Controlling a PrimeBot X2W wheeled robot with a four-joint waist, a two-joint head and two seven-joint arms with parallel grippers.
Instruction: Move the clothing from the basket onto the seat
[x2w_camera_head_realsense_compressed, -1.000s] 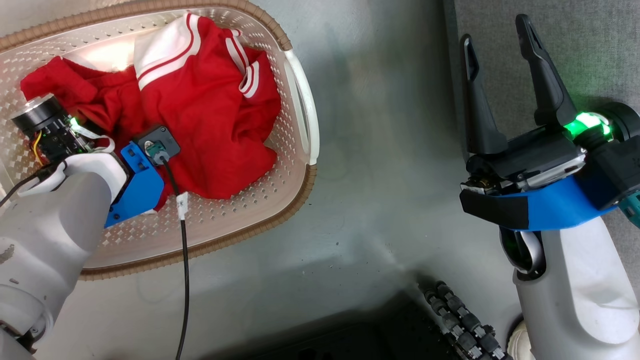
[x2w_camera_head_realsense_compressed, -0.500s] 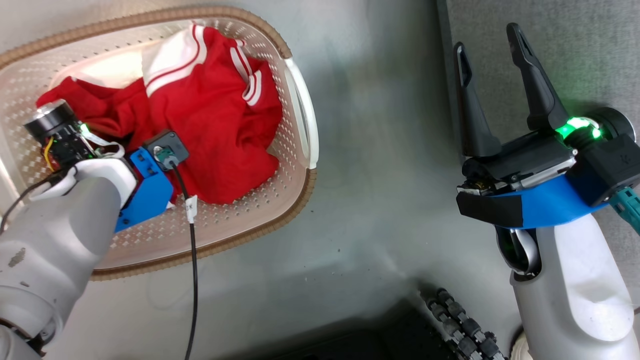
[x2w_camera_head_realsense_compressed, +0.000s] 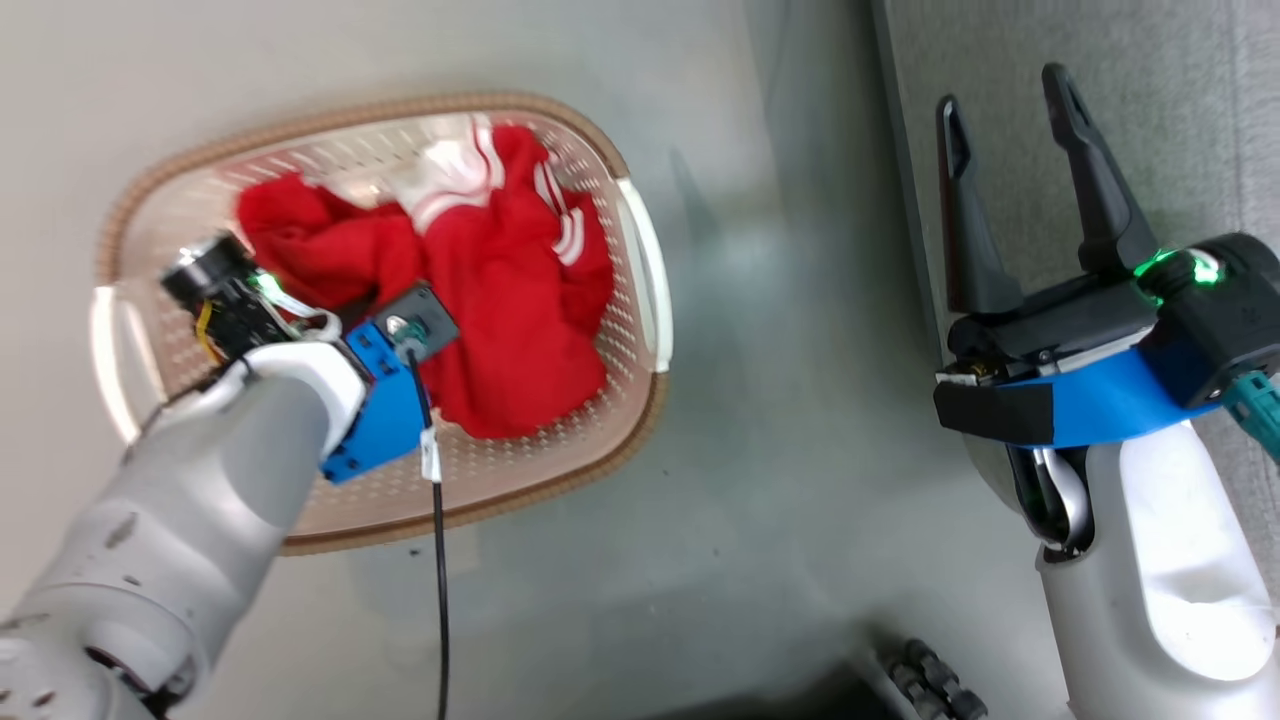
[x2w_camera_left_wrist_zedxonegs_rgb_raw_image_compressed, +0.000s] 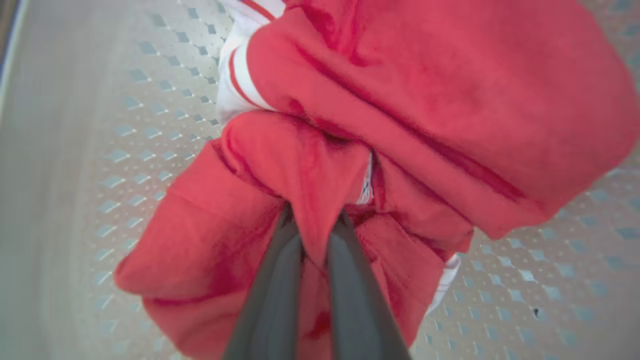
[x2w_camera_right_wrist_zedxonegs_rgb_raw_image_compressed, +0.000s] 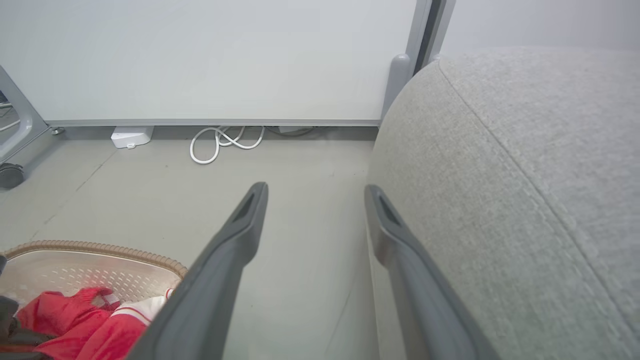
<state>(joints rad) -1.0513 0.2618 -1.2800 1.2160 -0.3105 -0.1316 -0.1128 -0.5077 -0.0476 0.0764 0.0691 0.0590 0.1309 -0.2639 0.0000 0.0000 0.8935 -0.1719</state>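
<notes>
clothing (x2w_camera_head_realsense_compressed: 510, 300): a rumpled red heap with white striped trim, lying in the basket (x2w_camera_head_realsense_compressed: 560, 470) at the centre-left of the head view.
left gripper (x2w_camera_left_wrist_zedxonegs_rgb_raw_image_compressed: 312, 220): fingers pinched together on a raised red fold, lower middle of the left wrist view.
right gripper (x2w_camera_head_realsense_compressed: 1000, 95): fingers spread with nothing between them, upper right of the head view, over the edge of the seat (x2w_camera_head_realsense_compressed: 1180, 120).
seat: grey cushion along the right edge, well apart from the basket, with bare floor (x2w_camera_head_realsense_compressed: 800, 400) between them.
handling: probably light, soft and limp; it should drape and stretch under a lift, and may drag a second piece along or catch on the rim.
where to hold: a thick bunched fold near the heap's middle seems safer than a thin hem.
hidden: the fingertips are buried in cloth, so the depth of the bite cannot be told, nor whether one garment or two is caught; the left wrist covers part of the heap in the head view; no lettering is legible.
</notes>
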